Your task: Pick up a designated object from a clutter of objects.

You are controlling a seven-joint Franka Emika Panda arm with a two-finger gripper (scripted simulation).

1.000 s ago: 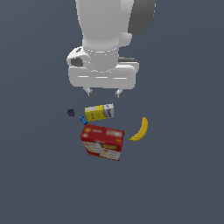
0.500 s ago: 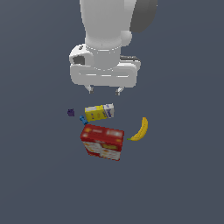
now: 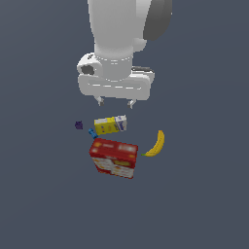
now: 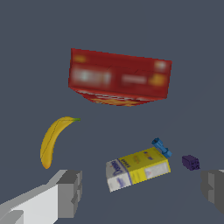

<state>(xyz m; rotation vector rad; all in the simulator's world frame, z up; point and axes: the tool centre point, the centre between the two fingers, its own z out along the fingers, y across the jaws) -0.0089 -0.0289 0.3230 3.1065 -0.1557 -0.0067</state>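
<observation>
Dark grey-blue surface (image 3: 44, 204) fills both views, plain and unmarked. Above it hangs the white arm (image 3: 119, 34), the biggest thing in sight, its end effector (image 3: 115, 102) released, the two fingers spread wide with nothing between them; in the wrist view the grey fingertips (image 4: 70, 192) stand well apart on either side of the small carton. Next in size is the red box (image 3: 114, 158), lying nearest the exterior camera. The banana (image 3: 155, 144) curves just beside it, toward the exterior view's right. The carton (image 3: 110, 125), yellow with a white end and blue lettering, lies flat between the red box and the end effector, almost directly under the fingers and untouched. A blue piece (image 3: 92, 133) touches the carton's yellow end. A purple piece (image 3: 79, 125) sits near it, apart.
</observation>
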